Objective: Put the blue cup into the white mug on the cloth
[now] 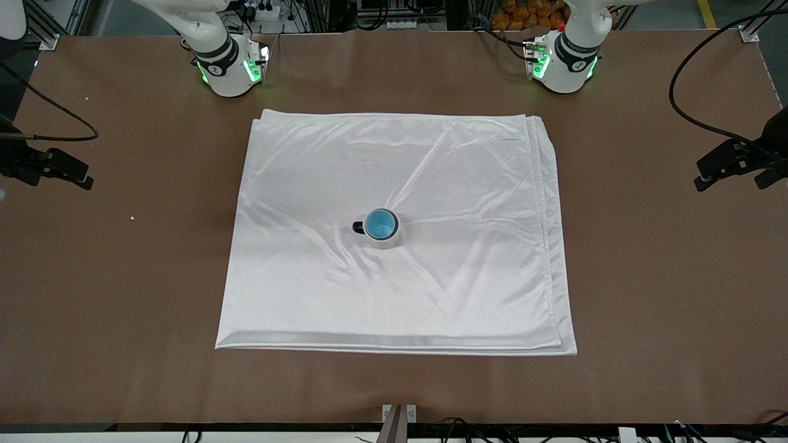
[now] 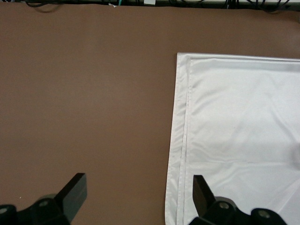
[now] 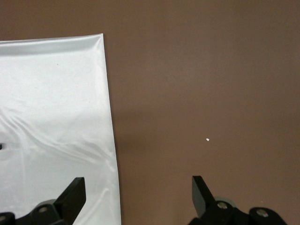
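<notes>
Cloth (image 1: 431,295) spread flat on the brown table (image 1: 123,277), folded in layers, lightly creased, its layered edge showing along the side toward the left arm's end. Near its middle, white mug (image 1: 389,239) standing upright on the fabric, small black handle turned toward the right arm's end. Blue cup (image 1: 380,224) nested upright inside the mug, rim about level with the mug's rim, blue inside open to the camera.

Farther from the camera, past the cloth's edge, two arm bases with green lights, both arms waiting, away from the mug.

Left gripper (image 2: 139,197) seen in the left wrist view: black fingers (image 2: 75,190) spread wide, pinching nothing, hanging over the layered edge of the cloth (image 2: 234,131), one finger over bare table (image 2: 84,93), the other over fabric.

Right gripper (image 3: 138,197) seen in the right wrist view: fingers (image 3: 201,192) likewise spread wide and empty, over the cloth's (image 3: 51,93) edge toward the right arm's end, one finger over fabric, the other over bare table (image 3: 201,70). Small white speck (image 3: 207,139) on the table beside that edge.
</notes>
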`<action>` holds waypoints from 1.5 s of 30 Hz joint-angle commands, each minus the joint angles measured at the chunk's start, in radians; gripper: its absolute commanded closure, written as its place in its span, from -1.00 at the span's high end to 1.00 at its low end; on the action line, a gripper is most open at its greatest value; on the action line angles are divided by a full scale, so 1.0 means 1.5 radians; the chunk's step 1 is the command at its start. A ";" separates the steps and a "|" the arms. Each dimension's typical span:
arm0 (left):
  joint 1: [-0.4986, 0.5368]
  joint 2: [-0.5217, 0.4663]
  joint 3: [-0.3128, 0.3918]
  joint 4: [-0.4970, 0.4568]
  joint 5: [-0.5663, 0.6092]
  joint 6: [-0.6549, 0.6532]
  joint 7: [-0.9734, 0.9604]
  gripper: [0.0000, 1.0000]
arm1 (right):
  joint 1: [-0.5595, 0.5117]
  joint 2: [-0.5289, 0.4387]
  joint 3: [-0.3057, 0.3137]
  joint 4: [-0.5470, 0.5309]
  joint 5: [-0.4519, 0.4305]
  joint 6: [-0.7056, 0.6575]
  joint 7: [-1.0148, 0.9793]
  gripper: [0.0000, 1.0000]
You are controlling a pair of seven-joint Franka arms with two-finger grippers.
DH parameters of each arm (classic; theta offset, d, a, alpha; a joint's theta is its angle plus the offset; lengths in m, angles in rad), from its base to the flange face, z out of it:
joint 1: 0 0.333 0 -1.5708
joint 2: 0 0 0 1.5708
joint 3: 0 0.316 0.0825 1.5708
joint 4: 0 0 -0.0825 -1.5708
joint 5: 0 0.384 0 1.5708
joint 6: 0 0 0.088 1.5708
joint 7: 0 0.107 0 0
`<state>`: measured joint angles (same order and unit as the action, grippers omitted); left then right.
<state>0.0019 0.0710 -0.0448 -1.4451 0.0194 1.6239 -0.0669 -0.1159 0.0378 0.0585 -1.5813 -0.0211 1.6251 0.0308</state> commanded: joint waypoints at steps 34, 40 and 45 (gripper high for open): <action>0.028 -0.027 -0.017 -0.018 -0.012 -0.031 0.016 1.00 | 0.001 0.011 0.002 0.019 -0.004 -0.013 0.006 1.00; 0.028 -0.026 -0.017 -0.028 -0.010 -0.032 0.016 1.00 | 0.001 0.011 0.002 0.019 -0.004 -0.014 0.006 1.00; 0.028 -0.028 -0.017 -0.034 -0.008 -0.034 0.016 1.00 | 0.000 0.011 0.002 0.019 -0.004 -0.013 0.006 1.00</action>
<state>0.0273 0.0425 -0.0555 -1.4816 0.0188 1.5851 -0.0645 -0.1159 0.0381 0.0585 -1.5813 -0.0211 1.6240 0.0308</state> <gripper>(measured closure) 0.000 0.000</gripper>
